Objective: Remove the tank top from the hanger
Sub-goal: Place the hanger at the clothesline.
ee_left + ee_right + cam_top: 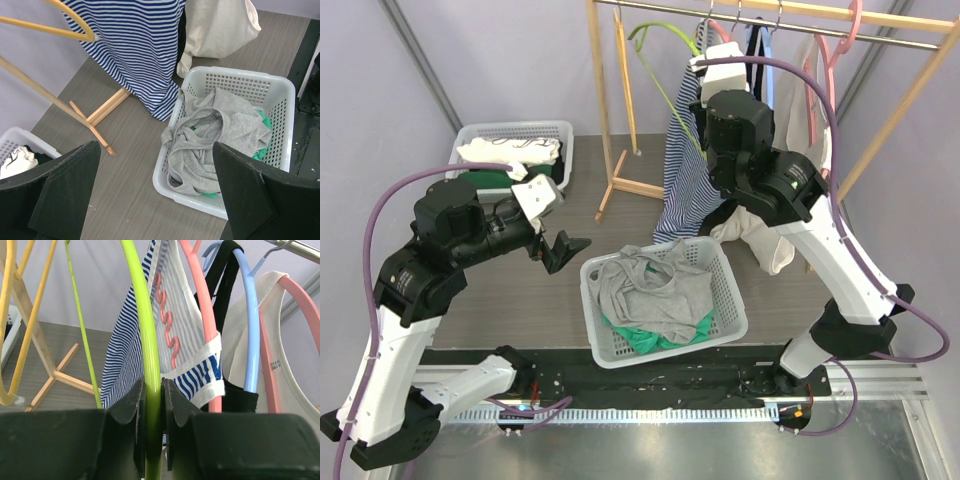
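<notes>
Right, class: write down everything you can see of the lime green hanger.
The lime green hanger is a thin, smooth, curved rod, plastic by its look. No garment shows on it. It hangs left of the pink hanger that carries the striped tank top. The right gripper is shut on one arm of it, jaws pinching both sides.

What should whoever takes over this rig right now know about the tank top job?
Right gripper: shut on the green hanger, up by the rail.
Left gripper: open, empty, beside the white basket.
Things: the green hanger looks bare. A grey top lies crumpled in the basket. A striped top hangs on a pink hanger.
Done: the grey top appears to be off its hanger.
Left: let go of the green hanger; probably the striped top next.
</notes>
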{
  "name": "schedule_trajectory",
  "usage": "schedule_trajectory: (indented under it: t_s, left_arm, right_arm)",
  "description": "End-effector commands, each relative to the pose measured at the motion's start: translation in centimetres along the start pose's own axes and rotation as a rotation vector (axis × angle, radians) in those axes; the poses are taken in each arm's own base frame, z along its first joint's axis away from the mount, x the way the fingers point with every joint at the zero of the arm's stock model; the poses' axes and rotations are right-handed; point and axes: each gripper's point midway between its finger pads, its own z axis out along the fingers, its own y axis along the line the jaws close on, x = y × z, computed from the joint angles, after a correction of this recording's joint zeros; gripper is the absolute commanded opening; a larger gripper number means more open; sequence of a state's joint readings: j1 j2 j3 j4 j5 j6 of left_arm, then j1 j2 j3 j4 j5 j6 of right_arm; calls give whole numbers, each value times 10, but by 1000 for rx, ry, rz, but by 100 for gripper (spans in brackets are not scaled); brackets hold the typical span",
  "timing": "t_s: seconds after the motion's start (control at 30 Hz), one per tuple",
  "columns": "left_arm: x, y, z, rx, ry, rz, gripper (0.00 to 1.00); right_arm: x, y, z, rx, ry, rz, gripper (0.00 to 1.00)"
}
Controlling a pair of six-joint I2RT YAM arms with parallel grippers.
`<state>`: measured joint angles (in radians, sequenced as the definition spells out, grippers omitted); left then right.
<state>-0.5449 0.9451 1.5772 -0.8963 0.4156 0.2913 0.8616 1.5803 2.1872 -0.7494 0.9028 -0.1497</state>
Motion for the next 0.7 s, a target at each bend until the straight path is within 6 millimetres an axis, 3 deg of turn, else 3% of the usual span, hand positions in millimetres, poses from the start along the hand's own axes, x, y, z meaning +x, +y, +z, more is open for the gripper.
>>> schedule_trajectory:
  t_s: [0.0,0.1,0.2,0.33,0.47,0.67]
  left_arm:
    - [-14,-1,-3,6,-44,11,100]
    - [-20,0,-2,11,-52,17,100]
    - [-29,-2,-3,32,-70,24,100]
    - [-45,-4,0,68,-103,19,100]
    - [-64,-12,2,139,-148,-5,100]
    - [-102,-26,1,261,-239,-52,100]
  right_arm:
    - [-22,-18,-16,-17,-67,114,1]
    - [-5,-14,-25,-65,-8,90,1]
    - [15,-17,-48,-130,40,62,1]
    - [27,-17,-88,-293,76,127,1]
    - [35,-41,-124,-378,77,192,1]
    - [50,-65,-141,-380,97,202,1]
